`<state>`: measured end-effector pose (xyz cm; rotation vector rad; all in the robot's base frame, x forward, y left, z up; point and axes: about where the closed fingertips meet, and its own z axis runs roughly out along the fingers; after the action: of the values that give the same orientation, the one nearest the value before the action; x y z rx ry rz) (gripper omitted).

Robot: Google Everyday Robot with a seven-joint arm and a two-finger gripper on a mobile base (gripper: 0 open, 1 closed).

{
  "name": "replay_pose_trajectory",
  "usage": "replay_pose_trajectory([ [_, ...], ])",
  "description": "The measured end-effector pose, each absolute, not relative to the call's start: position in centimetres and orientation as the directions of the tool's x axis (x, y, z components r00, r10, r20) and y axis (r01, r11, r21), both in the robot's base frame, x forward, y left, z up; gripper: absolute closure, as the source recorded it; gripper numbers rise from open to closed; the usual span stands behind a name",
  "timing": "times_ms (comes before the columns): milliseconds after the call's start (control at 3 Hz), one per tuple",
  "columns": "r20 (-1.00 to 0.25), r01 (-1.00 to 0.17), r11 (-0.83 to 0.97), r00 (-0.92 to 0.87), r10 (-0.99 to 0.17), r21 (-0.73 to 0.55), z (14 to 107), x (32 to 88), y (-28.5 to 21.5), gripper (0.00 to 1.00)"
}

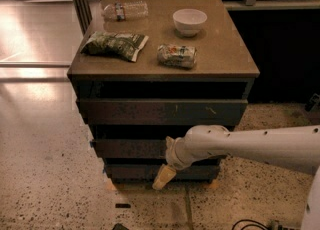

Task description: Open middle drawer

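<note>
The cabinet has three dark drawer fronts stacked under its brown top. The middle drawer (129, 148) is the medium-width front and sits between the widest front (160, 112) above and the narrowest front (135, 172) below. It looks pushed in. My gripper (164, 176) comes in from the right on a white arm (250, 146). Its wrist covers the right part of the middle front, and its tan tip hangs in front of the lowest front, near the floor. It holds nothing that I can see.
On the cabinet top (225, 54) lie a green snack bag (115, 44), a small packet (176, 55), a white bowl (189, 21) and a water bottle (125, 10). Speckled floor (45, 174) lies left and in front. A dark cabinet wall (285, 59) stands at the right.
</note>
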<state>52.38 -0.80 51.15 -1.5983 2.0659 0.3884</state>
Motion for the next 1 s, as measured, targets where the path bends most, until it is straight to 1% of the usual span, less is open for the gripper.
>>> replay_pose_trajectory([
  [333,-0.543,-0.959,0.272,-0.19,-0.818,-0.075,51.1,52.4,-0.8,0.0],
  [667,-0.509,-0.949,0.305,-0.225,-0.831,-0.077,48.7,53.6,-1.6,0.0],
  [1000,-0.417,-0.929,0.368,-0.318,-0.851,-0.044,42.7,56.0,-3.5,0.0],
])
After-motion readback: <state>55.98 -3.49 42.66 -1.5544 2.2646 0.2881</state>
